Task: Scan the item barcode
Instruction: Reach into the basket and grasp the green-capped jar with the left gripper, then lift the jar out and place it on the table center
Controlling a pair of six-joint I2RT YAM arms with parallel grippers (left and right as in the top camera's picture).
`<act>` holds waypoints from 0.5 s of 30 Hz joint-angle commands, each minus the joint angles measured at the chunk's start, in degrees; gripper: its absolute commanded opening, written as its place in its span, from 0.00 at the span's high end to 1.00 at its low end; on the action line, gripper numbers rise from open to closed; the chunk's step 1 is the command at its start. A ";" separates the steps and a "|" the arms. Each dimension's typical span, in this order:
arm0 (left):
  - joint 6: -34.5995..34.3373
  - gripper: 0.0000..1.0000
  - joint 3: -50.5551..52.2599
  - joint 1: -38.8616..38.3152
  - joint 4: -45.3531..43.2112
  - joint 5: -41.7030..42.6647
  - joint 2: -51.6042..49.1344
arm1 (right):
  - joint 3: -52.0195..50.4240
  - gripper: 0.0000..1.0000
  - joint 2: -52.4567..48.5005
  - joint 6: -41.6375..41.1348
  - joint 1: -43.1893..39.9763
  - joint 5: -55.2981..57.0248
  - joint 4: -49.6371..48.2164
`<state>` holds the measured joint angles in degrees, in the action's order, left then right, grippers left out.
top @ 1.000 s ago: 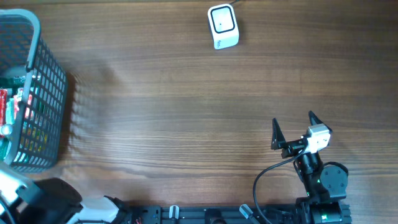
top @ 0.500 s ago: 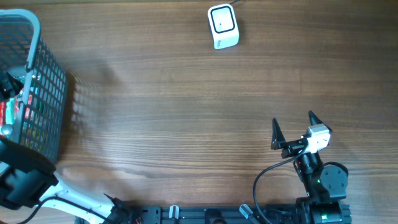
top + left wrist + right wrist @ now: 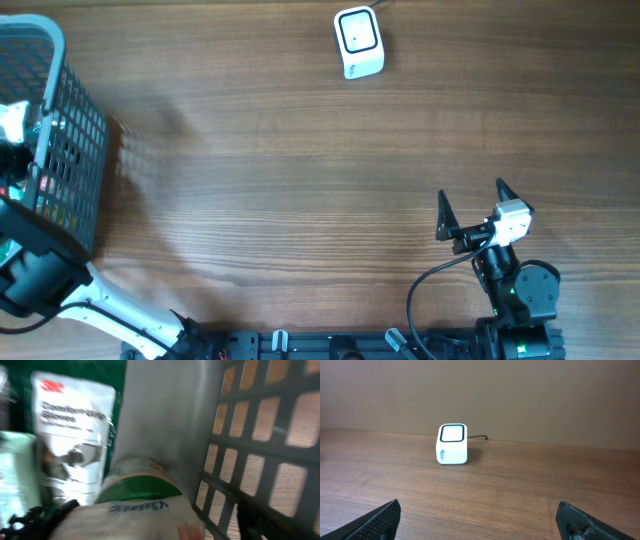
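The white barcode scanner (image 3: 358,42) stands at the far middle of the table, and the right wrist view shows the scanner (image 3: 453,444) ahead. My left gripper (image 3: 145,522) is down inside the grey mesh basket (image 3: 70,130). Its jaws stand wide on either side of a white packet (image 3: 140,510) with a green band and blue script. Blur hides whether the fingers (image 3: 30,517) press on it. Low at the right, my right gripper (image 3: 470,192) is open and holds nothing.
Behind the packet in the basket lies a 3M gloves pack (image 3: 75,425) on something green. The basket's mesh wall (image 3: 260,435) is close on the gripper's right. My left arm (image 3: 40,270) crosses the basket's near rim.
My left arm has moved from the table's near-left corner and reached down into the basket. The right arm and the scanner have not moved.
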<state>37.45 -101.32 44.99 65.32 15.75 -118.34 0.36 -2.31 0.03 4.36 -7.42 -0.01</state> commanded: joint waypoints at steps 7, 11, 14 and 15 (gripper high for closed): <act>0.72 0.30 3.96 0.22 -2.49 -0.37 -0.70 | 0.00 0.00 0.26 -0.04 0.24 0.57 -0.33; 0.70 0.50 3.39 0.22 -4.72 -0.35 0.11 | 0.00 0.00 0.26 -0.07 0.24 0.57 -0.35; 0.66 0.54 1.31 0.22 -4.98 0.33 1.75 | 0.00 0.00 0.26 -0.07 0.24 0.57 -0.33; -0.61 0.54 0.02 0.22 -5.33 0.50 2.56 | 0.00 0.00 0.26 -0.07 0.24 0.57 -0.33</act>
<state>37.65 -98.21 45.21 60.55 14.90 -118.41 0.36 -2.31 0.03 4.36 -7.42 -0.01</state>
